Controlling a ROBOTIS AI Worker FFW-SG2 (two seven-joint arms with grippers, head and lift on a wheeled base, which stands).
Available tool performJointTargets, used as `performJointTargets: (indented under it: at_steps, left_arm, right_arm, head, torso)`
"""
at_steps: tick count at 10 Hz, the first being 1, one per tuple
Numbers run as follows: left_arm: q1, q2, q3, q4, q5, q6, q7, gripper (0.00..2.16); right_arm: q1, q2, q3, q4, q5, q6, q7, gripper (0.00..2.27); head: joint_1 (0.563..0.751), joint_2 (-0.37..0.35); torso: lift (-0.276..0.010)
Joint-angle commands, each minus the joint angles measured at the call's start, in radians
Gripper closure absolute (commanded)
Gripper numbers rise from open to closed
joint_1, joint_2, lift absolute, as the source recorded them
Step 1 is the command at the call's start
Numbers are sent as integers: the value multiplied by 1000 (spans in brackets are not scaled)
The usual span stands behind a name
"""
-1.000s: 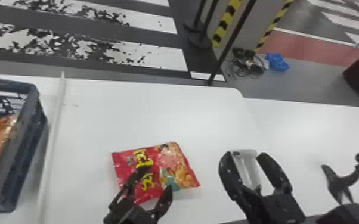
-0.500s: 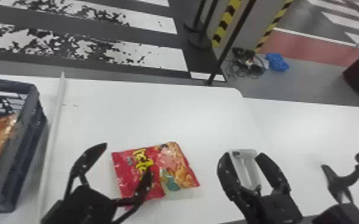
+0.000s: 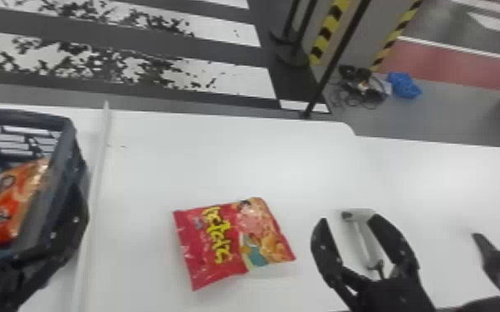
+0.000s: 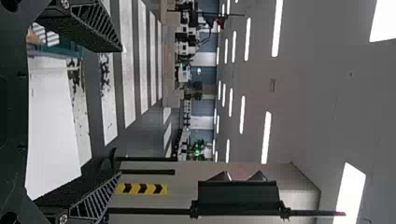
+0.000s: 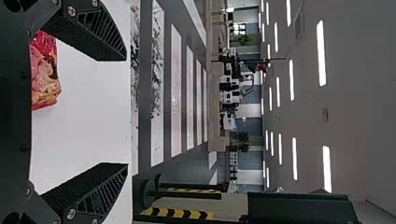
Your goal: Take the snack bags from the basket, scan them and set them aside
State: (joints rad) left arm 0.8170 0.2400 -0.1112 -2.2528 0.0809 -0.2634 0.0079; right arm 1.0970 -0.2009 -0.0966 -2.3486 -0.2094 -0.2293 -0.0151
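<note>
Hanging with its fingers (image 4: 88, 30) spread wide and nothing between them, my left gripper (image 4: 120, 111) is over at the basket (image 3: 20, 115), and here's the worry: one of them looks very near the wall, so coming in low could snag the rim and drag the whole basket! The orange snack bag (image 3: 10, 207) leans inside by that same wall; pinch only its slick edge and it may slip back. Over on the counter (image 3: 303, 166), the red snack bag (image 3: 220, 244) lies flat between my two grippers; a bag dropped carelessly could land on it and muddle the scanning. My right gripper (image 3: 348, 219) stands open, empty, above a pale handled device (image 3: 363, 240); dipping there could knock it.
</note>
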Motion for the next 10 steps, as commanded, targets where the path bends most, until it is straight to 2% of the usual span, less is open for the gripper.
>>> performJointTargets:
  at_steps: [1, 2, 3, 4, 5, 6, 9, 10]
  left_arm:
    - [88, -7, 116, -57, 53, -7, -25, 66]
    - [140, -30, 191, -67, 97, -56, -60, 66]
    - [180, -48, 265, -65, 169, -69, -114, 70]
    - [209, -59, 311, -60, 201, -65, -143, 70]
    - [231, -59, 334, -59, 204, -65, -147, 70]
    - [243, -59, 349, -57, 209, -65, -147, 70]
    - [254, -59, 352, -62, 200, -53, -149, 70]
    - [261, -57, 349, -79, 198, -53, -154, 70]
  right_arm:
    - [-2, -6, 15, 14, 25, -11, 7, 124]
    - [-3, -12, 31, 19, 65, -11, 23, 124]
    - [-8, -15, 54, 28, 125, -11, 40, 124]
    - [-9, -18, 77, 32, 171, -1, 50, 124]
    - [-9, -28, 106, 35, 220, 35, 53, 124]
    - [-9, -35, 132, 35, 237, 69, 73, 124]
    - [-11, -74, 275, 34, 386, 164, 64, 124]
    - [-28, -97, 337, 43, 459, 204, 15, 124]
  head:
    - [695, -178]
    - [695, -145]
    - [695, -81]
    - [695, 6]
    - [695, 101]
    - [695, 136]
    - [695, 319]
    - [695, 350]
  torso:
    - [-75]
    - [-75]
    - [-75]
    - [-75]
    - [-75]
    - [-75]
    - [-75]
    - [-75]
